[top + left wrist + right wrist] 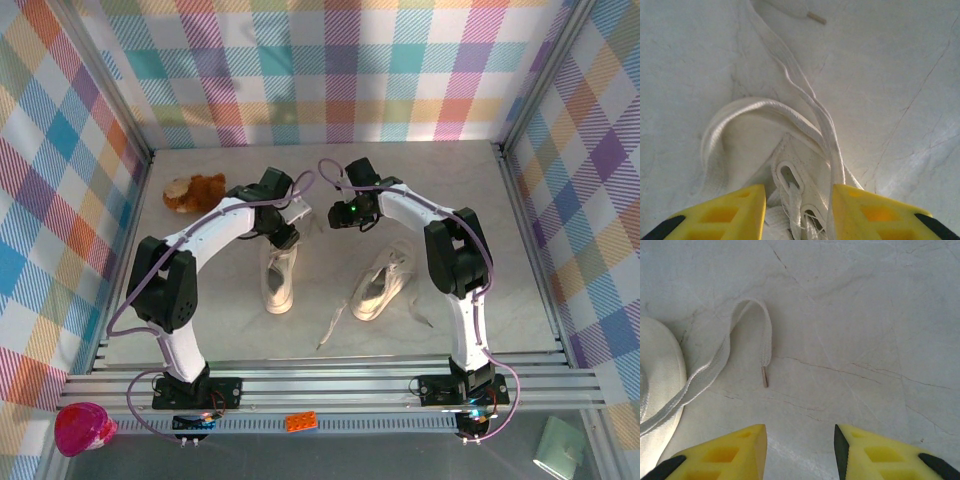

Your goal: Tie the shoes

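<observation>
Two cream shoes lie side by side mid-table, the left shoe (pixel 279 282) and the right shoe (pixel 381 283). My left gripper (pixel 285 238) hovers over the left shoe's far end. In the left wrist view it (pixel 799 215) is open. The eyelet flap (pixel 795 172) sits between its yellow fingers (pixel 735 212), and a white lace (pixel 827 125) runs past the right finger toward its tip (pixel 816 18). My right gripper (pixel 345 213) is open over bare table (pixel 800 450), with a curled lace end (pixel 764 376) just ahead and a shoe's edge (pixel 657 370) to the left.
A brown plush toy (pixel 193 192) lies at the back left. Loose lace (pixel 335 318) trails on the table between the shoes. Plaid walls (pixel 70 200) close in three sides. A pink object (pixel 84 428) and an orange brick (pixel 302 421) sit below the front rail.
</observation>
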You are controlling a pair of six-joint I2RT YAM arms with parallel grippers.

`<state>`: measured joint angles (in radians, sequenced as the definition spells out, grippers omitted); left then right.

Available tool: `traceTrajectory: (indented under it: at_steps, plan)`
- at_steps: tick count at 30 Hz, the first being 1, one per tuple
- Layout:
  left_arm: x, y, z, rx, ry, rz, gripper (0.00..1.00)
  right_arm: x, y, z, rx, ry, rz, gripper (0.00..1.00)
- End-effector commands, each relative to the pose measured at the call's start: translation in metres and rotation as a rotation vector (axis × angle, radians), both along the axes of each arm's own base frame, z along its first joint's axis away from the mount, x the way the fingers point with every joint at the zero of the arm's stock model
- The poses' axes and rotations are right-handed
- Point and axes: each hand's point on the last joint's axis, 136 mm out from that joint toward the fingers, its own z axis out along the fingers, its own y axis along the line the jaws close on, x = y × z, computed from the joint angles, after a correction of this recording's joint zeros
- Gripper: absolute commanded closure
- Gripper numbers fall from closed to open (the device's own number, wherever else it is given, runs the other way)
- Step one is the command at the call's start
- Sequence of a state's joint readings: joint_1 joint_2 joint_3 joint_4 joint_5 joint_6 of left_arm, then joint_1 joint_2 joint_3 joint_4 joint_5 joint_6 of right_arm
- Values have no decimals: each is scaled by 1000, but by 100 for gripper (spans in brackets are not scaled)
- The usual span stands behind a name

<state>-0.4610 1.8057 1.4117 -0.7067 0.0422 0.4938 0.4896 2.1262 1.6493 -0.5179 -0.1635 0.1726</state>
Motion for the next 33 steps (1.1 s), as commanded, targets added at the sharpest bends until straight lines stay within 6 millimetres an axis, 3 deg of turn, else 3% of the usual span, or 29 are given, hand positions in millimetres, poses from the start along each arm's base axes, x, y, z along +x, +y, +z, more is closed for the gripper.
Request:
traceTrajectory:
  at_steps: [1,14,26,33]
  plan:
    - [-13,-2,-12,35,46,-47,59,-2,-4,-7,-11,25,-8,58]
    - [-16,1,-29,88,78,-49,58,-2,-2,-8,-5,36,-2,58]
    - [-24,-12,14,-32,52,-58,57,-3,0,-6,10,45,4,58]
    - [-25,-4,-5,26,86,-49,57,-5,1,-6,13,51,6,59]
